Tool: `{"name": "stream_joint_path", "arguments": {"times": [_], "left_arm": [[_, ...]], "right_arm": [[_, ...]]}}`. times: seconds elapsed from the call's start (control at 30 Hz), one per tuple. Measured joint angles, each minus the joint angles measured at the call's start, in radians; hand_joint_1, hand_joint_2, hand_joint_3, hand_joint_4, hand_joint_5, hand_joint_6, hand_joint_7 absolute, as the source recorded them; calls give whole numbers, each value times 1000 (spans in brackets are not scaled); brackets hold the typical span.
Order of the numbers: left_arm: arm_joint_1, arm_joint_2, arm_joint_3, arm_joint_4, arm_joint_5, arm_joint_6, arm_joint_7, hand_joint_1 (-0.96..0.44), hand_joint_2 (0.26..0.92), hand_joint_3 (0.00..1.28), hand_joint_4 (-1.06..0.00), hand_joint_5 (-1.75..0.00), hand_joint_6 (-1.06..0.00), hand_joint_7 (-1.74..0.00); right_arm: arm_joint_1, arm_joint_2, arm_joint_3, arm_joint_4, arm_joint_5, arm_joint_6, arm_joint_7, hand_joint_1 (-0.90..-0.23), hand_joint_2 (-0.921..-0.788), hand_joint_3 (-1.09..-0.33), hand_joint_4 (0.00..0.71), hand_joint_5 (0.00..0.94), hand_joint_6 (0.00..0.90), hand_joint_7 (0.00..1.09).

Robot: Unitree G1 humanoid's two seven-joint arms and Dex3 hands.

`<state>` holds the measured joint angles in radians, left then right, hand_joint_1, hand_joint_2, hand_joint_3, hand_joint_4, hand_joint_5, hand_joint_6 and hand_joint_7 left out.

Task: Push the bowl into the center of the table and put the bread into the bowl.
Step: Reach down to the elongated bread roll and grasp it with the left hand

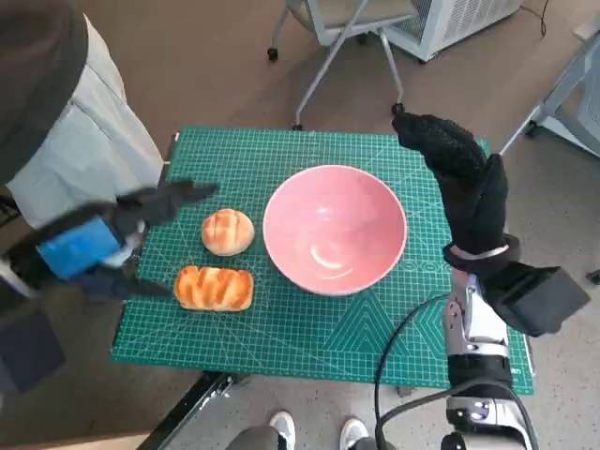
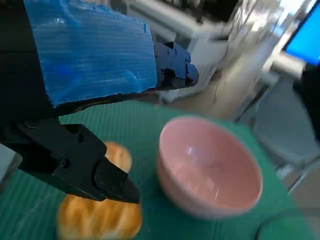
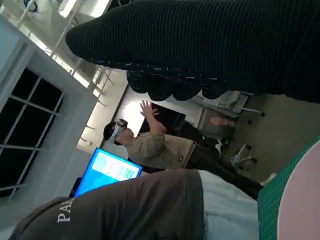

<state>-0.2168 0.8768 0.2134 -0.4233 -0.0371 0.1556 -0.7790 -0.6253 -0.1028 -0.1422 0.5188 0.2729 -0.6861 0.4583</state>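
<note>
bowl near centre, bread not yet in it

the pink bowl (image 1: pixel 335 228) sits about mid-mat on the green cutting mat (image 1: pixel 281 328); round bread roll (image 1: pixel 228 231) and long bread loaf (image 1: pixel 214 288) lie just beside it. my left hand (image 1: pixel 103 239) hovers spread, grasping nothing, near the rolls; my right hand (image 1: pixel 464 183) is raised, released. i judge the next move is grasping bread.

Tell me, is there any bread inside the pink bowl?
No. The pink bowl is empty, and both breads, the round bun and the long loaf, lie on the green mat beside it.
</note>
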Motion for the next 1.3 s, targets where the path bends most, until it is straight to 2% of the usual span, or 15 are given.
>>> {"name": "stream_joint_path", "arguments": {"times": [0.53, 0.97, 1.3], "left_arm": [[42, 23, -70, -73, 85, 115, 0, -103, 712, 41, -149, -6, -305, -37], [37, 28, -217, -104, 281, 224, 36, -145, 715, 40, -177, -7, -330, -18], [16, -5, -310, -44, 349, 232, 54, -149, 719, 41, -200, -8, -333, -8]], "right_arm": [[0, 11, -3, 10, 9, -4, -7, -692, -921, -797, 174, 3, 38, 545], [0, 11, -9, 37, 21, -5, -1, -691, -921, -795, 176, 3, 38, 554], [0, 9, -10, 36, 34, 0, 3, -693, -921, -798, 177, 3, 42, 561]]}}
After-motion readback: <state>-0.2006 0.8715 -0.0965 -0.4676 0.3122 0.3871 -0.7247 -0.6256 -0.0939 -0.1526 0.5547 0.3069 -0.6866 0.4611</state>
